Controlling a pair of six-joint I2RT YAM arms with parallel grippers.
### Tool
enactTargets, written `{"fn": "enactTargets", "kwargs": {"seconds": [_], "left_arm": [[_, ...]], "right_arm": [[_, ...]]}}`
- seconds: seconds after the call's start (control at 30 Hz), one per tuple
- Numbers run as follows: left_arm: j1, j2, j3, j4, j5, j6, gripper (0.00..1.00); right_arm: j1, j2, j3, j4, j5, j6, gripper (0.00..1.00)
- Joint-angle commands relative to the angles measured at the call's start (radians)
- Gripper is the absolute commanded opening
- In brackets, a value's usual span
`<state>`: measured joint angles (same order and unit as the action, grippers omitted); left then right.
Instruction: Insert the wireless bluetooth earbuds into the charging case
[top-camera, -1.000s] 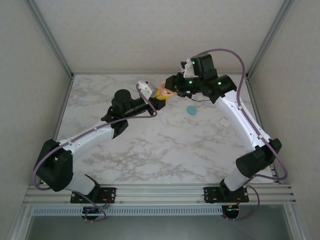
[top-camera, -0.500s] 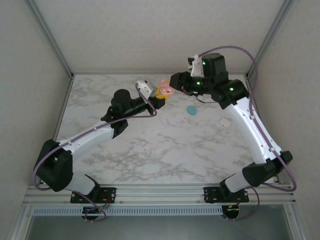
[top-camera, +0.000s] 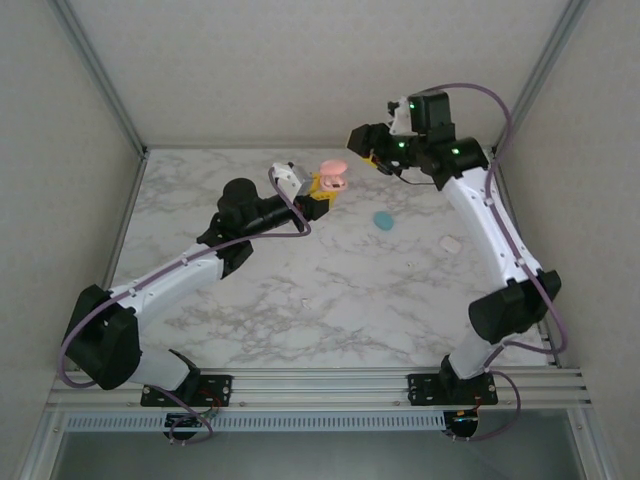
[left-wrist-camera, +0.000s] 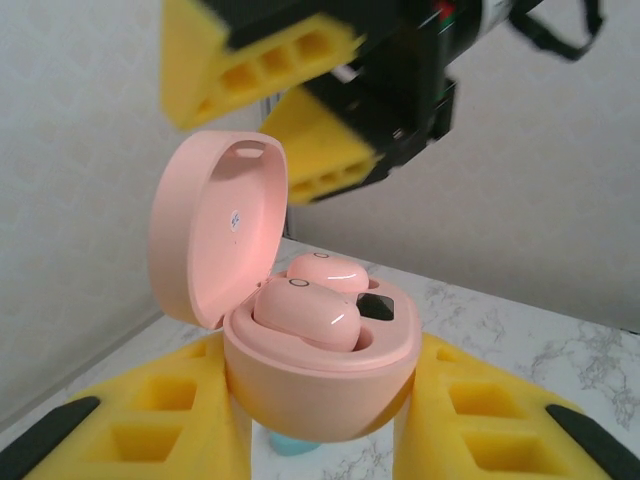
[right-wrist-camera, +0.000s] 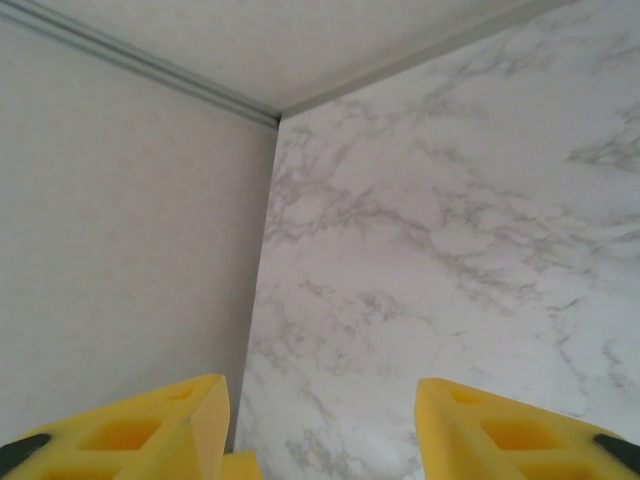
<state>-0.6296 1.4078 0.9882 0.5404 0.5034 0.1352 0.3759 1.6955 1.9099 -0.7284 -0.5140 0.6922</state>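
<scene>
Now the left gripper (left-wrist-camera: 318, 405) squeezes the pink charging case (left-wrist-camera: 300, 370) from both sides and holds it up above the table (top-camera: 300, 290). Its lid (left-wrist-camera: 215, 235) stands open, and two pink earbuds (left-wrist-camera: 305, 312) sit side by side inside. The right gripper (right-wrist-camera: 320, 425) is up near the back wall, a little apart from the case, with its fingers wide and nothing between them.

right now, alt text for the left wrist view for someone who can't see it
An open pink charging case sits clamped in the left gripper, with two pale pink earbuds seated inside and its lid tipped back to the left. The right gripper hangs open above it, yellow fingers apart.
</scene>
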Motion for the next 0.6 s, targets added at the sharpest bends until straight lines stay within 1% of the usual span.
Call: {"fn": "enactTargets", "kwargs": {"seconds": [0.0, 0.13, 0.27, 0.37, 0.47, 0.57], "left_arm": [[-0.01, -0.024, 0.033, 0.001, 0.016, 0.012, 0.18], [-0.01, -0.017, 0.043, 0.009, -0.015, 0.001, 0.18], [-0.01, -0.004, 0.052, 0.044, -0.032, -0.033, 0.18], [-0.01, 0.005, 0.059, 0.061, -0.034, -0.045, 0.18], [-0.01, 0.011, 0.065, 0.078, -0.032, -0.053, 0.18], [-0.01, 0.011, 0.072, 0.08, -0.014, -0.055, 0.18]], "right_arm": [[0.004, 0.025, 0.062, -0.026, -0.145, -0.002, 0.53], [0.005, 0.02, 0.05, -0.032, -0.228, -0.032, 0.53], [0.003, -0.011, 0.019, -0.085, -0.276, -0.102, 0.54], [-0.002, -0.042, -0.03, -0.085, -0.315, -0.115, 0.54], [-0.014, -0.071, -0.08, -0.056, -0.343, -0.095, 0.54], [-0.037, -0.105, -0.156, 0.047, -0.381, -0.018, 0.55]]}}
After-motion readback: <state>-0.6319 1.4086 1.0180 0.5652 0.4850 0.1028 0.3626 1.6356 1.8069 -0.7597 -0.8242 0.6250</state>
